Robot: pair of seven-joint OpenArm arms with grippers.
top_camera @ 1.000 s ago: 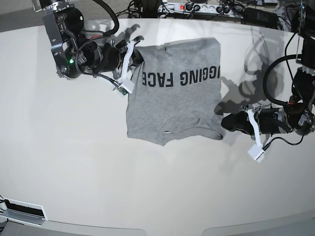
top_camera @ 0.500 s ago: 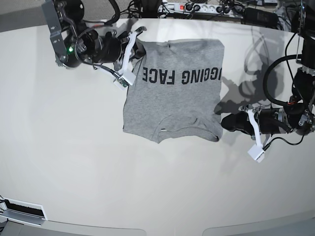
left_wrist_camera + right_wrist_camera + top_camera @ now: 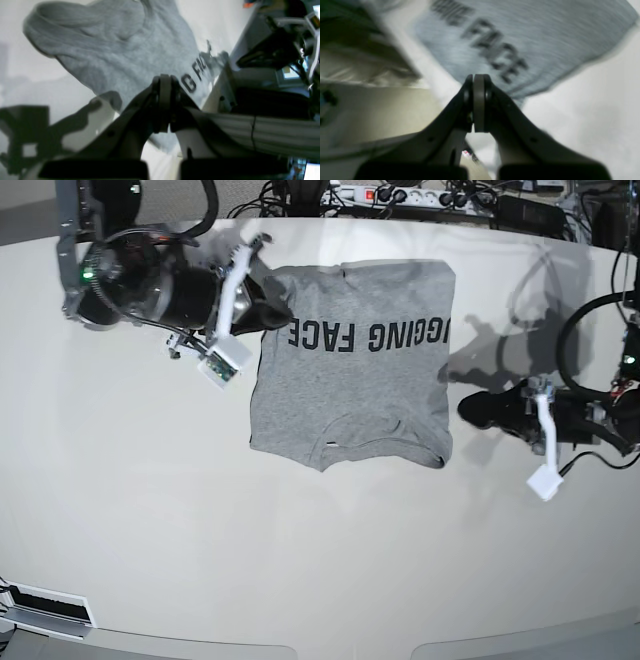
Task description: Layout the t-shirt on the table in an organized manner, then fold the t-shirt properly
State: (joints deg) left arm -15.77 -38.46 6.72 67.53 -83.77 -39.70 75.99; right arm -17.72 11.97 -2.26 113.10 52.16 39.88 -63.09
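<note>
Base view: whole t-shirt [image 3: 352, 365] flat on table [image 3: 320, 560], lettering up | wrist views: closed jaws only | right gripper [image 3: 275, 313] shut, raised high above table, clear of shirt | left gripper [image 3: 470, 409] shut, empty, beside shirt.

Gripper [image 3: 478, 82] pressed shut — tips high above the shirt [image 3: 545, 37] edge; blurred "FACE" lettering [image 3: 498, 56] lies beyond, on the table [image 3: 590, 107].
</note>
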